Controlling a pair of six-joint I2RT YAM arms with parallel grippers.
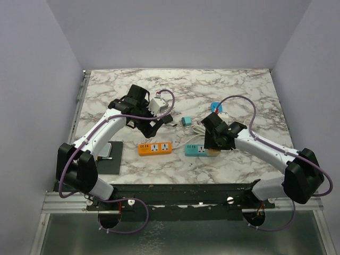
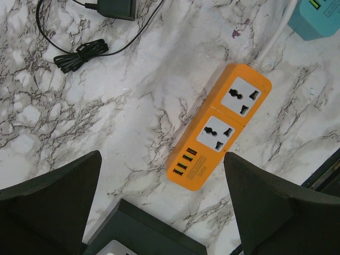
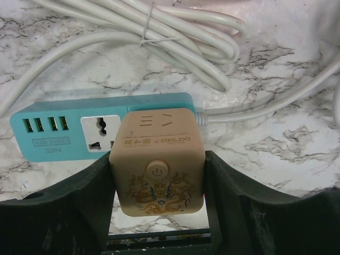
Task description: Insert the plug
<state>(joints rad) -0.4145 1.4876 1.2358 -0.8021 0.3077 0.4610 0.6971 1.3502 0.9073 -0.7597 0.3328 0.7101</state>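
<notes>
My right gripper [image 3: 158, 187] is shut on a beige cube plug [image 3: 158, 159] with a power button and a dragon print. The cube sits over the right end of the teal power strip [image 3: 64, 133], next to its free socket; I cannot tell if its pins are in. The cube [image 1: 213, 152], the teal strip [image 1: 195, 151] and the right gripper [image 1: 214, 142] also show in the top view. My left gripper [image 2: 162, 212] is open and empty, hovering above the table near the orange power strip [image 2: 218, 127], which lies left of the teal strip [image 1: 155, 148].
Coiled white cable [image 3: 159, 37] lies behind the teal strip. A black adapter [image 2: 117, 8] with a thin bundled cord, a white adapter [image 1: 156, 104], a small teal plug [image 1: 186, 121] and a blue item [image 1: 216, 108] lie further back. A black pad [image 1: 109, 156] lies at the left.
</notes>
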